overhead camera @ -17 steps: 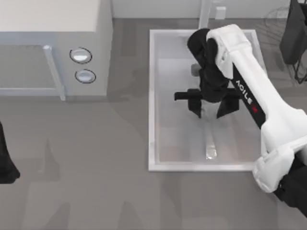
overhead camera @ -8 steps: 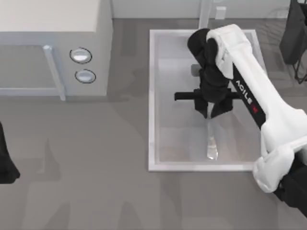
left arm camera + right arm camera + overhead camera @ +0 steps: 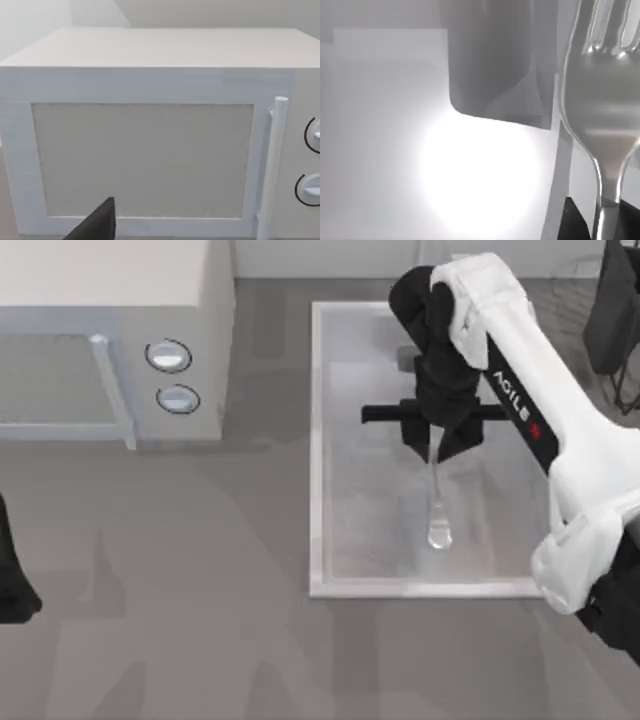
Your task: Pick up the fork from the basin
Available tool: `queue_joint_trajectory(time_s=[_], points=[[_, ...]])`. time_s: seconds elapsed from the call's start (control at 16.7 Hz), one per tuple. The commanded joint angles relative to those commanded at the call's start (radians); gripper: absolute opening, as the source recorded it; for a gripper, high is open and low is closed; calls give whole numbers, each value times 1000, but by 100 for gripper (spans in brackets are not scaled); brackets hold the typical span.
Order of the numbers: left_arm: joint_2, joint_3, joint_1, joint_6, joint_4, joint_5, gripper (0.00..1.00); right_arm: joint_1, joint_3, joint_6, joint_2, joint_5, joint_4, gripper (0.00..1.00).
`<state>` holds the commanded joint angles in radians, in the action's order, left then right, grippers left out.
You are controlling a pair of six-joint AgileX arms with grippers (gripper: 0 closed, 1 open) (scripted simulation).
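Top view: right gripper (image 3: 437,452) over the basin (image 3: 318,450), jaws clenched on the fork (image 3: 437,502), whose handle end points toward the near rim. Grasp judged done; whether the fork has cleared the floor cannot be told. Left gripper (image 3: 12,585) parked at the table's left edge, by the microwave (image 3: 110,330).

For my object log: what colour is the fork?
Shiny silver fork, clearest in the right wrist view.

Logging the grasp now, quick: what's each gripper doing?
Right gripper: shut on the fork, over the basin.
Left gripper: parked at table's left, cannot be told.
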<state>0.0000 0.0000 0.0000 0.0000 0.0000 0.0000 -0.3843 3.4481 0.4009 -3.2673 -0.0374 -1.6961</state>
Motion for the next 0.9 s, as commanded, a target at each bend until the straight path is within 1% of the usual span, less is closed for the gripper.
queue_joint_trajectory(time_s=[0.36,0.48,0.66,0.9], points=[[0,0,0,0,0,0,100,0,-376,0,329,5,34,0],[0,0,0,0,0,0,100,0,-473,0,420,6,42,0],[0,0,0,0,0,0,100,0,-543,0,485,8,49,0],[0,0,0,0,0,0,100,0,-542,1,488,8,47,0]])
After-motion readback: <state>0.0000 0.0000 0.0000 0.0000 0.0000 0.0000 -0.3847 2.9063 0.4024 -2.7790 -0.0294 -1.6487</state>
